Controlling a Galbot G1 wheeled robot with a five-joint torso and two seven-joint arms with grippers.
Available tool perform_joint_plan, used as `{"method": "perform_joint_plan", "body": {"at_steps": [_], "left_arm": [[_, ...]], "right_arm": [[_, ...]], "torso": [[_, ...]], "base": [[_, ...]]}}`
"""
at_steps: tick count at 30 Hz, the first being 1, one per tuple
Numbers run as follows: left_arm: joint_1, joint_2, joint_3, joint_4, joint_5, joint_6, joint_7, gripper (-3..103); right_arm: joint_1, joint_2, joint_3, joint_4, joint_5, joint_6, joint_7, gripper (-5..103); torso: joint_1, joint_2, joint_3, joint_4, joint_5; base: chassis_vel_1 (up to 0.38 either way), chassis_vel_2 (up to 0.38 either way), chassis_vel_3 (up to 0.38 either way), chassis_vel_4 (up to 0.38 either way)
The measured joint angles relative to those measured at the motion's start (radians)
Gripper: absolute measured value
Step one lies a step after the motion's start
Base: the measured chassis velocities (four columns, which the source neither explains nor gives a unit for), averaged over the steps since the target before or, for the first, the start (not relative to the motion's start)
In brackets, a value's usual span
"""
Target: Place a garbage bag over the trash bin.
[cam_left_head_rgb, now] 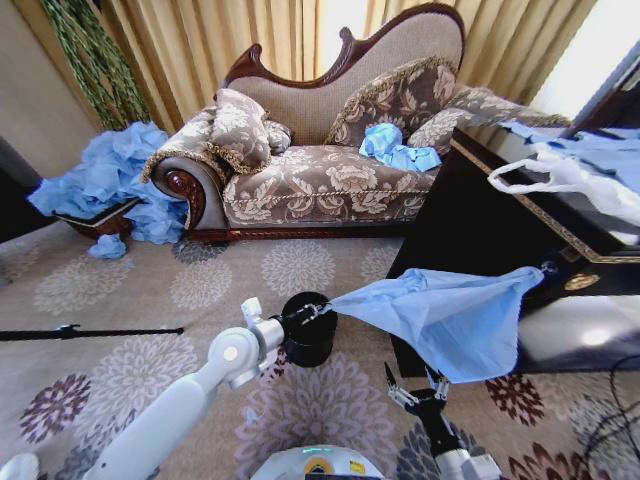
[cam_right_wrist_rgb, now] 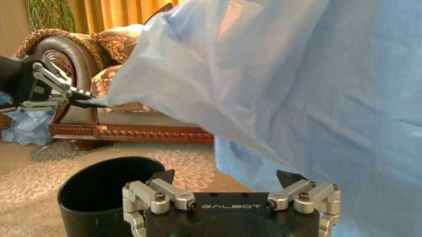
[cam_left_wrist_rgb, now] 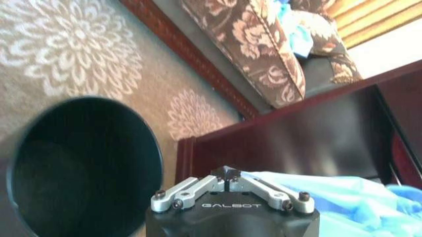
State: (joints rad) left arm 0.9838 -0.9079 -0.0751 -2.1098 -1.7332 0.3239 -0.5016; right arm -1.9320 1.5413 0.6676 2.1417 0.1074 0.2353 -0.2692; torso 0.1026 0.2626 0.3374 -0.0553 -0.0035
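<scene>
1. The garbage bag [cam_left_head_rgb: 445,320] was seen stretched in the air, one corner pinched above the trash bin [cam_left_head_rgb: 308,330], the far corner caught near the edge of the dark bench [cam_left_head_rgb: 520,205].
2. The bag's long axis ran roughly level from the bin's rim outward to the robot's right; its body sagged between the two held points.
3. The bag appeared thin, light blue, translucent and crinkled, not yet opened over the bin.
4. The left end effector [cam_left_head_rgb: 318,312] was closed on the bag's corner, just over the bin mouth.
5. The right end effector [cam_left_head_rgb: 415,392] was held wide, empty, just beneath the hanging bag, beside the bin; it was judged the nearer arm to the loose body.
</scene>
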Motion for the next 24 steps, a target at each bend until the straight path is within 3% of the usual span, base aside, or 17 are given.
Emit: {"method": "perform_joint_plan", "body": {"at_steps": [16,24], "left_arm": [[0.032,0.051,-0.088,0.011,-0.016,-0.022,0.014,0],[-0.033,0.114,-0.181,-0.051,-0.119,-0.026,-0.012,0]], "right_arm": [[0.004,-0.005,0.005,0.008,0.006,-0.006,0.006,100],[0.022,-0.016,-0.014,0.0,0.01,-0.011,0.014,100]], "torso": [[0.0,0.0,0.0,0.0001,0.0],[0.0,0.0,0.0,-0.0003,0.0002]], "base": [[0.0,0.0,0.0,0.0],[0.0,0.0,0.0,0.0]]}}
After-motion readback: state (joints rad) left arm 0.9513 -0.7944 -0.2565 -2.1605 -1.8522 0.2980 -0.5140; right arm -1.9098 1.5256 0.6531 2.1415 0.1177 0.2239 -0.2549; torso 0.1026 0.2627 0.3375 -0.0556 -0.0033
